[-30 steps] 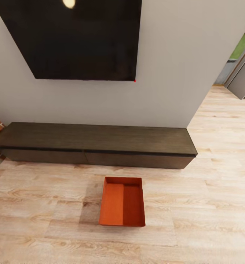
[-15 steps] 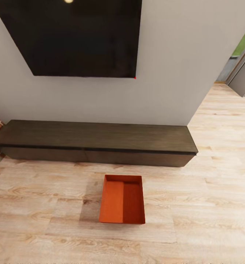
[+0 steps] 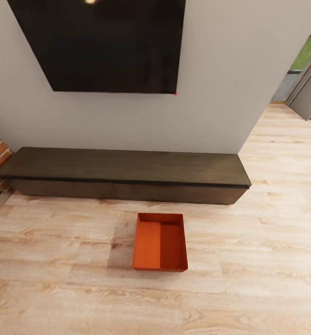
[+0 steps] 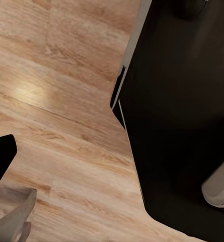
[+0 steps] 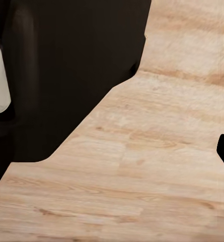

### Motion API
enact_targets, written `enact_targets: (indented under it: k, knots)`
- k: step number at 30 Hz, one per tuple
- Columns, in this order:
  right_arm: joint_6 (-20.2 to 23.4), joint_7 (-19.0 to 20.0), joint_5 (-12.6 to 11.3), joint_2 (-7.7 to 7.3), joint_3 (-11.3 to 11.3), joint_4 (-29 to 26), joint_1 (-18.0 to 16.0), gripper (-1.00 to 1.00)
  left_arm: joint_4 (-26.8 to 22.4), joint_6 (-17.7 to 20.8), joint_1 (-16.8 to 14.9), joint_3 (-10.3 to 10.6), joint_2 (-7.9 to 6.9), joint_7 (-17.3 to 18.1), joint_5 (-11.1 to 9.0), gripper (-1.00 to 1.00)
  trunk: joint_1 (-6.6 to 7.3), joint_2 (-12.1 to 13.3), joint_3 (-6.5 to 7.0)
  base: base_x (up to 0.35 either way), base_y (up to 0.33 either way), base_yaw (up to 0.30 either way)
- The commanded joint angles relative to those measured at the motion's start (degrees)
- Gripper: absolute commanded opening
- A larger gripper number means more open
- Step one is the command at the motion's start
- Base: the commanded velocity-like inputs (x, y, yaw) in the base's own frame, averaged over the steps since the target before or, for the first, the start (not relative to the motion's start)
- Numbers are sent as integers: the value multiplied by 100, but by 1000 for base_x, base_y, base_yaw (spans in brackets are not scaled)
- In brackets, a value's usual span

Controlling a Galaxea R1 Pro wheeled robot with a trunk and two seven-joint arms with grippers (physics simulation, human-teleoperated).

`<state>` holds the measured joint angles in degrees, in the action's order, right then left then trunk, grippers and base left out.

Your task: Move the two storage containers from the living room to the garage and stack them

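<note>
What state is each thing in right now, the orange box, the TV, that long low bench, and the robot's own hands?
storage container: upright on the wood floor in front of the bench, open-topped, empty, untouched.
TV: on the wall, screen dark.
bench: against the wall, top bare.
left gripper: open or shut cannot be told.
right gripper: open or shut cannot be told.

light wood planks, robot's dark body

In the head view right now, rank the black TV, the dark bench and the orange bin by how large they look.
1. Black TV, cut off by the frame's top edge.
2. Dark bench, the widest of the three but low.
3. Orange bin, clearly smallest, though nearest the camera.
</note>
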<state>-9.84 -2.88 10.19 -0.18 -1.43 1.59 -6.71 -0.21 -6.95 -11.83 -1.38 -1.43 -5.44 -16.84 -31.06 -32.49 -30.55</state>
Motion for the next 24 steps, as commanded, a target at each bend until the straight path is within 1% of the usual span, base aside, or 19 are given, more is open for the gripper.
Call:
enact_targets:
  k: [1, 8, 17, 24]
  knots:
    - [-30, -29, 59, 2, -16, 17, -6, 100, 4, -17, -3, -11, -3, -4, -12, 100, 1, -6, -6, -126, 94, 0]
    - [-25, -39, 50, 33, -34, 17, -6, 100, 4, -17, -4, -11, -14, -1, -12, 100, 1, -6, -7, -32, 24, 0]
    - [-27, -28, 59, 6, -24, 17, -6, 100, 4, -17, -4, -11, -19, -7, -12, 100, 1, -6, -77, -1, 0, 0]
    - [-27, -37, 62, 15, -21, 17, -6, 100, 4, -17, -4, -11, -23, -10, -12, 100, 1, -6, -102, 0, -140, 0]
